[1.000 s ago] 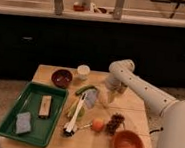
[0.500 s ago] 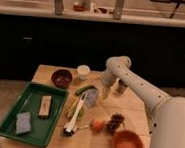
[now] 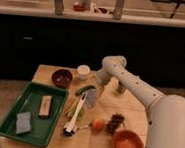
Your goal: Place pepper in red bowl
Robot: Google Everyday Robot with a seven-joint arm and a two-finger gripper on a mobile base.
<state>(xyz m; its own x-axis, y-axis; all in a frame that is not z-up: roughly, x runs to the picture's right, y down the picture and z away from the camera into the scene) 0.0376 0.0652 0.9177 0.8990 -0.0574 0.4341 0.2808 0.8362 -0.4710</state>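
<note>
The slim dark-green pepper point(image 3: 84, 90) is found just right of the green rectangular tray point(image 3: 33, 98), in which a grey sponge point(image 3: 23, 122) and a tan block point(image 3: 45, 106) are held. The gripper point(image 3: 95, 89) is lowered beside the pepper; it is empty, but whether it is open cannot be told. The bright orange-red round bowl point(image 3: 128, 146) is set well right of the tray.

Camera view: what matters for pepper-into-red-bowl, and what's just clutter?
Job: pepper; pincer, right at the pepper; dark-red bowl or orange-red bowl, can't tell which is meant.
Clutter: green tray, sponge, white cup, brush, orange fruit, grapes.
</note>
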